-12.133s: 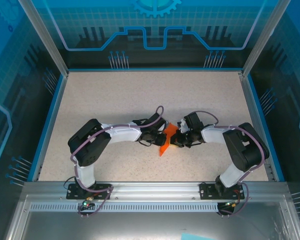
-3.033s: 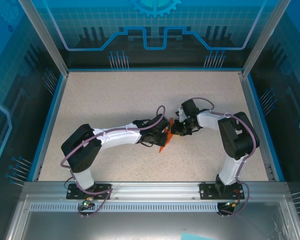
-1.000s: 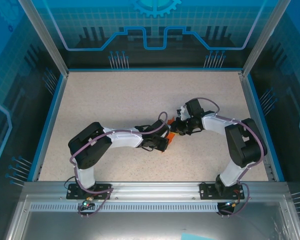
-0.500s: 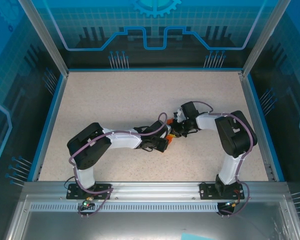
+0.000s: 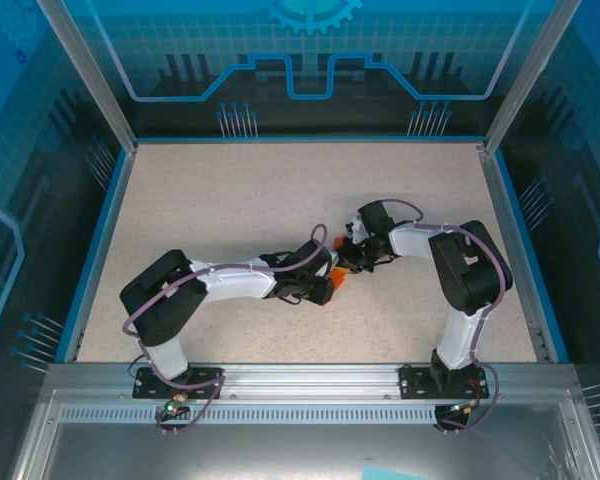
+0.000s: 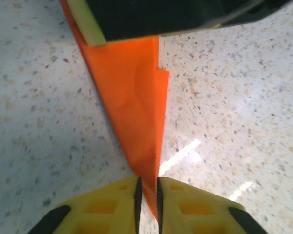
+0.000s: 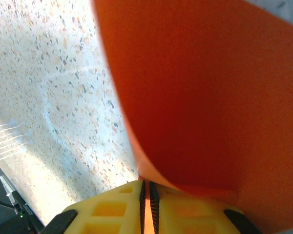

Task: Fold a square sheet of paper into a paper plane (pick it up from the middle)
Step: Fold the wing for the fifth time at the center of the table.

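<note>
The paper plane is a narrow, creased orange dart, held up off the speckled table between both grippers. In the left wrist view its pointed end runs down between my left gripper; those yellow fingers stand slightly apart, with table showing beside the paper. My right gripper is shut on a folded edge, and the orange sheet curves up above it. From above, the paper plane shows as a small orange patch between the left gripper and the right gripper.
The speckled table is ringed by a blue rim and metal frame posts. The right gripper's dark body hangs close over the paper's wide end in the left wrist view.
My left gripper's jaws have parted slightly around the paper's tip. The left arm's elbow has swung down and to the left. The right gripper has kept its grip and moved sideways.
</note>
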Controlling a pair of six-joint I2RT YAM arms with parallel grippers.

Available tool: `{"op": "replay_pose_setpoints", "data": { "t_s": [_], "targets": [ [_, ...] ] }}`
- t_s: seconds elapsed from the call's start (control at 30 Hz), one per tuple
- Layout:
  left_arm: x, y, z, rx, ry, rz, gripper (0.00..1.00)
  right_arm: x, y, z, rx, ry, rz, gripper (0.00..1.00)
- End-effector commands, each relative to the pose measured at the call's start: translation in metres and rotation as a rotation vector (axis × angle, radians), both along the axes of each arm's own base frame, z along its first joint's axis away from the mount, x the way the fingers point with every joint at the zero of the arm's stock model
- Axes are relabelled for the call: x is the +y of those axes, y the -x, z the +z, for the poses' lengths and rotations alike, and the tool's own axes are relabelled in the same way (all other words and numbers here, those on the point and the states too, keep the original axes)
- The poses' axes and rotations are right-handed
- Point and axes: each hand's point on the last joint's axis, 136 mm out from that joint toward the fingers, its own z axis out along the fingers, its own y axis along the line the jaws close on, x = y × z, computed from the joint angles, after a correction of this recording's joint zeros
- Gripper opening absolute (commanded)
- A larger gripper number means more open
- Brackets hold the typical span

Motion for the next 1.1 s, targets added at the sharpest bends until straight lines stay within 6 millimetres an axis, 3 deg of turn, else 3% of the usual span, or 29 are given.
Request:
{"op": "replay_pose_setpoints", "data": {
  "t_s": [0.0,0.1,0.2,0.5,1.07],
  "targets": [
    [0.011,0.001,0.016,0.046,0.043,0.082,0.20,-0.039,0.009,-0.048,0.052,0.217,-0.048,0.16],
    [0.007,-0.004,0.019,0.055,0.104,0.136,0.20,-0.039,0.011,-0.051,0.057,0.217,-0.048,0.16],
    [0.004,-0.005,0.008,0.088,0.109,0.168,0.17,-0.040,0.012,-0.051,0.055,0.217,-0.047,0.15],
    [-0.016,0.007,-0.001,0.136,0.197,0.136,0.11,-0.042,0.013,-0.052,0.054,0.222,-0.047,0.15],
    [-0.008,0.020,-0.038,0.201,0.092,0.085,0.10,-0.046,0.014,-0.051,0.058,0.221,-0.049,0.15]
  ]
}}
